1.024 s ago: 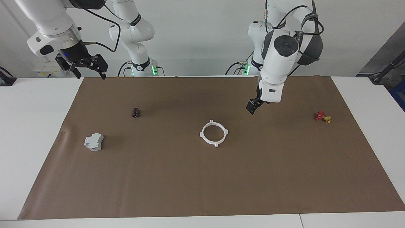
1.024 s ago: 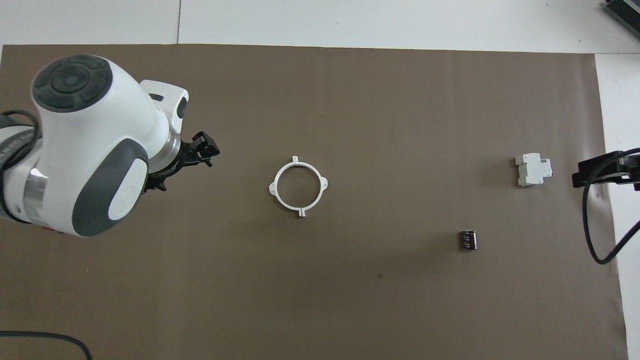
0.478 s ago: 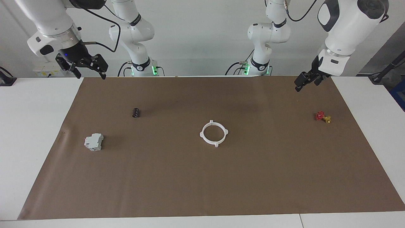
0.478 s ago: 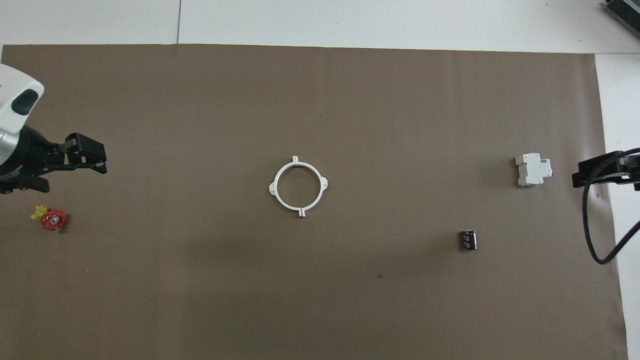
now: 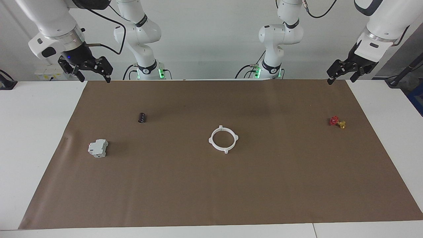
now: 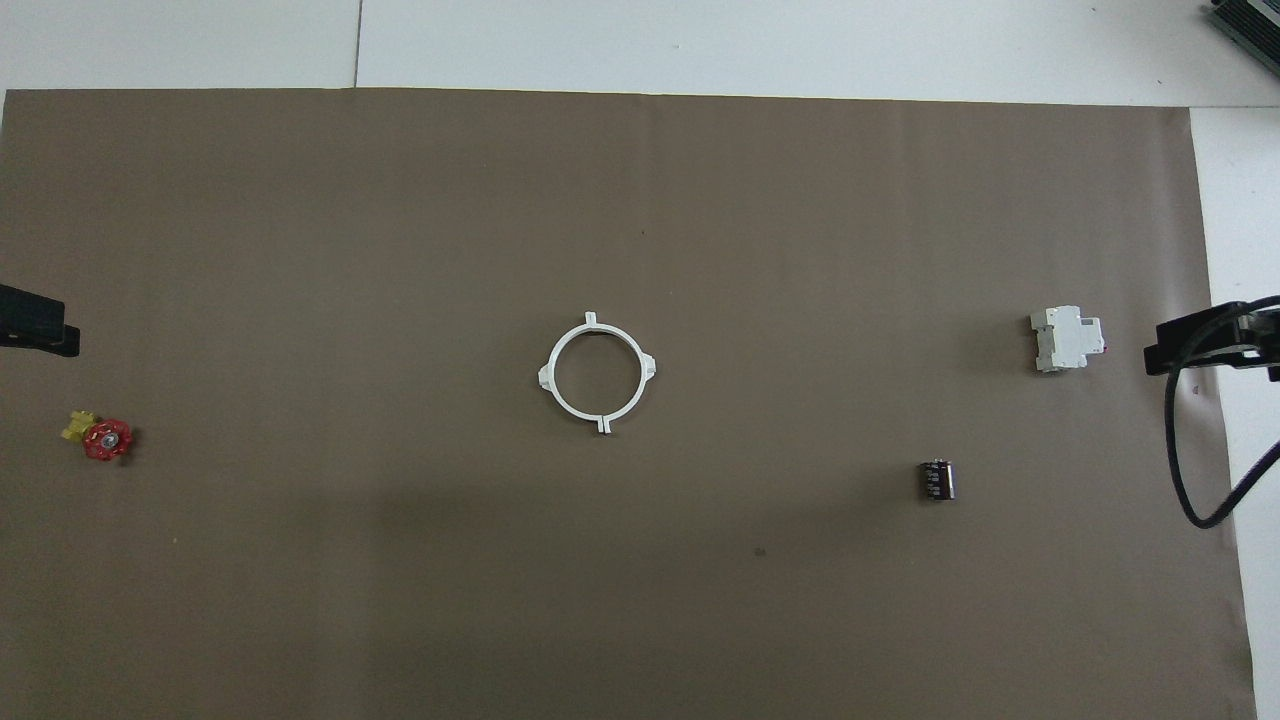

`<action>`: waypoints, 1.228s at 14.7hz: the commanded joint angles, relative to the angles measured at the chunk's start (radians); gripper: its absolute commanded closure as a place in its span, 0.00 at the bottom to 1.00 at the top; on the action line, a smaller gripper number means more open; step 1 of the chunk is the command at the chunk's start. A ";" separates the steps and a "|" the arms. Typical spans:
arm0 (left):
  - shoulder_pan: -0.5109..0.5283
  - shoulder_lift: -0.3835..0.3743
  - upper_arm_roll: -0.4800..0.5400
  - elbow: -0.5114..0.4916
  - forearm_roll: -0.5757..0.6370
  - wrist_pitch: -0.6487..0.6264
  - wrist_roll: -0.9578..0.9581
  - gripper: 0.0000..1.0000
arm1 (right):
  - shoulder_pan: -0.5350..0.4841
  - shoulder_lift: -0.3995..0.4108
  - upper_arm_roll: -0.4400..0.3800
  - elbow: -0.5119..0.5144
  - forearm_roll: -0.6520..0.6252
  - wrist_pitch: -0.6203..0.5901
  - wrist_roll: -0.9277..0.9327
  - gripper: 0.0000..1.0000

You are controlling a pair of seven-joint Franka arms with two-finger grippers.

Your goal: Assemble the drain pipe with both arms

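The drain pipe (image 5: 211,141) (image 6: 547,377) lies flat in the middle of the brown mat as one closed white ring with small tabs around its rim. Nothing touches it. My left gripper (image 5: 340,78) hangs open and empty in the air over the mat's edge at the left arm's end. Only its dark tip (image 6: 35,325) shows in the overhead view. My right gripper (image 5: 95,78) (image 6: 1200,345) waits open and empty above the mat's edge at the right arm's end.
A grey-white blocky box (image 5: 97,148) (image 6: 1067,338) and a small black cylinder (image 5: 142,117) (image 6: 936,479) lie toward the right arm's end. A red-and-yellow valve (image 5: 337,122) (image 6: 100,437) lies toward the left arm's end. A black cable (image 6: 1190,470) loops under the right gripper.
My left arm has swung up and away from beside the ring, out to the mat's edge at its own end, uncovering the valve. The ring and the right arm have not moved.
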 commanded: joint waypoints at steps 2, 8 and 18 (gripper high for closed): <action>-0.014 -0.041 -0.010 -0.140 0.009 0.110 0.013 0.00 | -0.008 -0.011 0.003 -0.018 0.011 0.019 -0.007 0.00; -0.021 0.033 -0.010 -0.108 0.007 0.116 0.025 0.00 | -0.008 -0.011 0.003 -0.018 0.011 0.019 -0.007 0.00; -0.067 0.028 0.043 -0.095 0.001 0.144 0.182 0.00 | -0.008 -0.011 0.003 -0.018 0.011 0.019 -0.007 0.00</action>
